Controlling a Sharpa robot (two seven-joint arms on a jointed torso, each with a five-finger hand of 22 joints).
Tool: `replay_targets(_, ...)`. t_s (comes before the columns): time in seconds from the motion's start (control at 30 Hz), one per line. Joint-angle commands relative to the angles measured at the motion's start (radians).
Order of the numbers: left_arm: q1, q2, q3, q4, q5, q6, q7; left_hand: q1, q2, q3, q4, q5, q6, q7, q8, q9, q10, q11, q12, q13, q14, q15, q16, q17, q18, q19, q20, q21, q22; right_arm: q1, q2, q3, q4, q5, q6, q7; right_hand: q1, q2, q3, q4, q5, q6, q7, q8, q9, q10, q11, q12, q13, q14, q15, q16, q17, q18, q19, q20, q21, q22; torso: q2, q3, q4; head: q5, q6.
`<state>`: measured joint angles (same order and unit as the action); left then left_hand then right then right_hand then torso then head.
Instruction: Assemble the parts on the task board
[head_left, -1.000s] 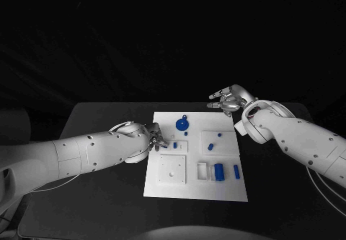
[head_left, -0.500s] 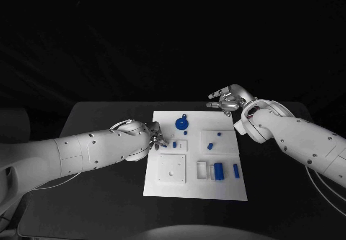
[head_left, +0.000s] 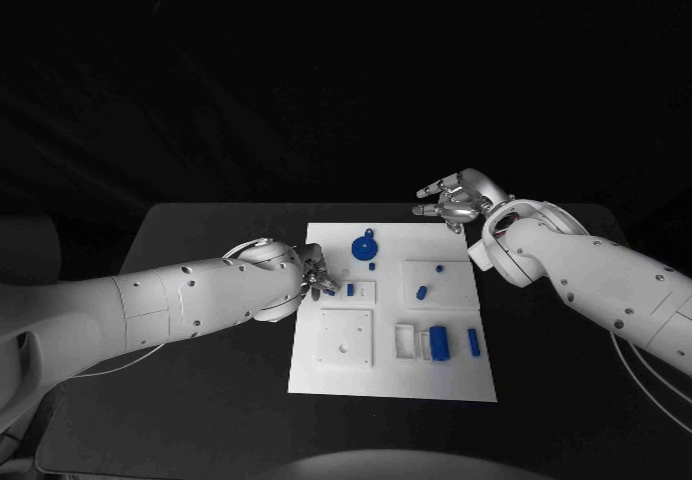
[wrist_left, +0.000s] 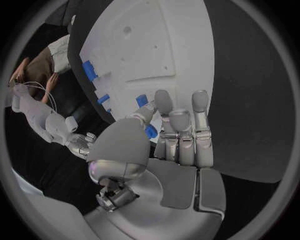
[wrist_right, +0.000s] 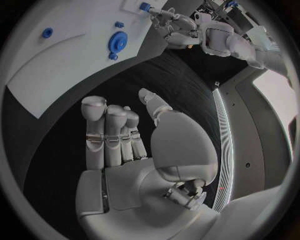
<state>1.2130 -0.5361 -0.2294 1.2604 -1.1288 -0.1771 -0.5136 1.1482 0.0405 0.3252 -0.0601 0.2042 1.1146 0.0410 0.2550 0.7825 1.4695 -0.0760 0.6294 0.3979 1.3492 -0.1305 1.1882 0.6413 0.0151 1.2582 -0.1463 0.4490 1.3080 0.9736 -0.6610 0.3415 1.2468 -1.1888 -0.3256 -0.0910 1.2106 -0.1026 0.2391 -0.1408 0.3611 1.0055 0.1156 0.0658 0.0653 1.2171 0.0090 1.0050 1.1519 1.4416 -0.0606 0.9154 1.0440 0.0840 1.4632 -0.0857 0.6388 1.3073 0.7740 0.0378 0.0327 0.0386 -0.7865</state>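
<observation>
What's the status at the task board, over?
Left hand at board's left edge, fingers pinching a small blue part. Right hand open, off the task board beyond its far right corner. Nothing in the way.

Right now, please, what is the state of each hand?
Left hand: pinching a small blue part at the task board.
Right hand: open, holding nothing.

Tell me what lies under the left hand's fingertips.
The left hand pinches a small blue part over the white task board. The fingers cover the spot on the board below the part.
</observation>
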Motion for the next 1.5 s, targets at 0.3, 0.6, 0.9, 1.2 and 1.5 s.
replay_targets(0.3,-0.007,0.011,-0.004,0.001,0.002,0.034,-0.002,-0.003,-0.007,0.008,-0.015,0.004,0.089,-0.084,0.018,0.321,0.045,-0.012,0.015,0.001,0.010,-0.003,0.015,0.021,-0.003,-0.002,0.003,0.014,0.019,-0.003,0.004,0.000,-0.001,-0.002,0.013,0.010,-0.009,0.000,0.007,-0.006,0.028,0.004,0.000,-0.003,-0.001,-0.007,-0.004,-0.005,-0.002,0.000,-0.006,-0.007,0.001,0.014,0.055,0.001,-0.003,0.077,0.000,0.0007,0.0007,-0.001,-0.003)
replay_targets(0.6,-0.007,0.012,-0.004,0.000,-0.014,0.036,-0.002,0.000,-0.010,0.004,-0.012,0.004,0.096,-0.086,0.016,0.346,0.045,-0.013,0.025,0.003,0.013,-0.003,0.025,0.038,-0.001,-0.003,0.005,0.020,0.020,-0.004,0.005,0.000,-0.002,-0.002,0.013,0.010,-0.010,0.000,0.009,-0.006,0.030,0.003,0.000,-0.003,-0.001,-0.006,-0.004,-0.005,-0.002,0.000,-0.006,-0.006,0.001,0.014,0.055,0.001,-0.004,0.077,-0.001,0.0002,-0.0002,-0.001,-0.004)
replay_targets(0.9,-0.007,0.012,-0.004,0.000,-0.017,0.037,0.001,-0.004,-0.013,0.002,-0.010,0.003,0.099,-0.087,0.014,0.358,0.045,-0.014,0.031,0.004,0.015,-0.003,0.030,0.047,0.001,-0.004,0.006,0.025,0.019,-0.005,0.005,0.000,-0.002,-0.002,0.014,0.011,-0.010,0.000,0.009,-0.006,0.030,0.003,0.000,-0.003,-0.001,-0.006,-0.004,-0.005,-0.002,0.000,-0.006,-0.006,0.001,0.014,0.055,0.001,-0.004,0.077,0.000,0.0000,0.0005,-0.003,-0.005)
replay_targets(1.2,-0.007,0.015,-0.004,-0.006,-0.013,0.034,0.004,-0.040,-0.037,-0.022,0.004,0.005,0.101,-0.091,0.012,0.369,0.045,-0.014,0.030,0.001,0.012,-0.004,0.022,0.038,0.001,-0.006,0.005,0.026,0.019,-0.005,0.004,0.000,-0.002,-0.002,0.013,0.011,-0.010,0.000,0.009,-0.006,0.030,0.003,0.000,-0.003,-0.001,-0.006,-0.004,-0.005,-0.002,0.000,-0.006,-0.006,0.001,0.014,0.055,0.001,-0.004,0.077,0.000,-0.0010,-0.0002,-0.004,-0.006)
replay_targets(1.5,-0.008,0.018,-0.004,-0.017,-0.011,0.037,0.002,-0.070,-0.056,-0.037,0.023,-0.003,0.102,-0.092,0.006,0.368,0.045,-0.014,0.029,0.000,0.010,-0.005,0.018,0.032,-0.001,-0.005,0.004,0.025,0.018,-0.005,0.004,0.000,-0.002,-0.002,0.011,0.010,-0.014,-0.001,0.010,-0.007,0.031,0.003,0.000,-0.003,-0.001,-0.006,-0.004,-0.005,-0.002,0.000,-0.006,-0.008,0.001,0.014,0.055,0.001,-0.004,0.077,0.000,-0.0008,0.0002,-0.005,-0.007)
